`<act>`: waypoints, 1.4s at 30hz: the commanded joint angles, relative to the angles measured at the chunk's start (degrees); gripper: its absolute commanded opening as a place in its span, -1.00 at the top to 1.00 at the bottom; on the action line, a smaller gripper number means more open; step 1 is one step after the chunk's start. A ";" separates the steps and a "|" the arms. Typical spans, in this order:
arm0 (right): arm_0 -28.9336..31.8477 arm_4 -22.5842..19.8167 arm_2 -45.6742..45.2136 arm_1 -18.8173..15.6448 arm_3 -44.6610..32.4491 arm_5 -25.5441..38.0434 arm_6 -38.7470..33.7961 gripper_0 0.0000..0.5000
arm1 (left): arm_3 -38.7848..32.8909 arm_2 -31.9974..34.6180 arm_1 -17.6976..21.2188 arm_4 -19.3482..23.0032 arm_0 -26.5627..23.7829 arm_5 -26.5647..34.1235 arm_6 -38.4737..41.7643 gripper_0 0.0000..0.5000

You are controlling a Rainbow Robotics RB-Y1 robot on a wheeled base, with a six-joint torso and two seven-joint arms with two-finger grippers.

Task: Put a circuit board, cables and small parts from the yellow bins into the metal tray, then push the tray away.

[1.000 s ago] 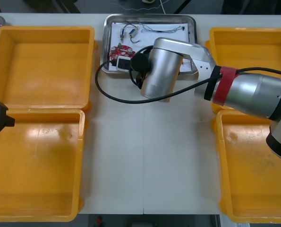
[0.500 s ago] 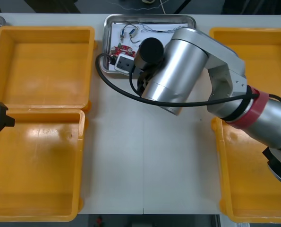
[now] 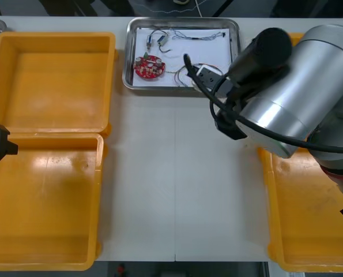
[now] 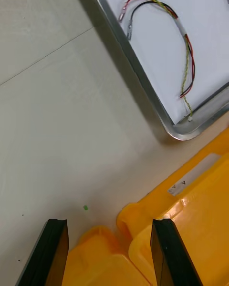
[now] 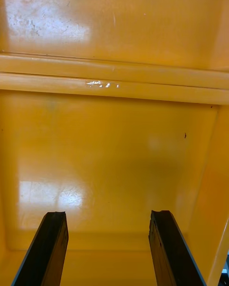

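Bright, even light from overhead. Right arm (image 3: 298, 98): broad white glare along metal shell at 3 o'clock of front view. Metal tray (image 4: 143, 83) rim throws dark soft shadow band onto table (image 4: 57, 124). Yellow bins (image 5: 114, 143): white hotspots on glossy floors, thin glint on ridge between them; pale sheen at 9 o'clock in front view.

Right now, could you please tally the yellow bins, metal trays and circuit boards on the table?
bins: 4
trays: 2
board: 1
Total: 7
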 commanded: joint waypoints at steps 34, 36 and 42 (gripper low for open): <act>30.45 -21.53 -52.55 -7.90 -9.61 0.15 -21.57 -1.00 | -1.63 1.64 2.36 0.41 0.94 0.36 -2.96 -1.00; 31.59 -21.71 -53.43 -7.99 -9.35 0.15 -21.84 -1.00 | -1.63 1.64 2.36 0.41 0.94 0.36 -2.96 -1.00; 33.44 -22.85 -55.18 -7.99 -7.15 0.15 -22.19 -1.00 | -1.63 1.64 2.36 0.41 0.94 0.36 -2.96 -1.00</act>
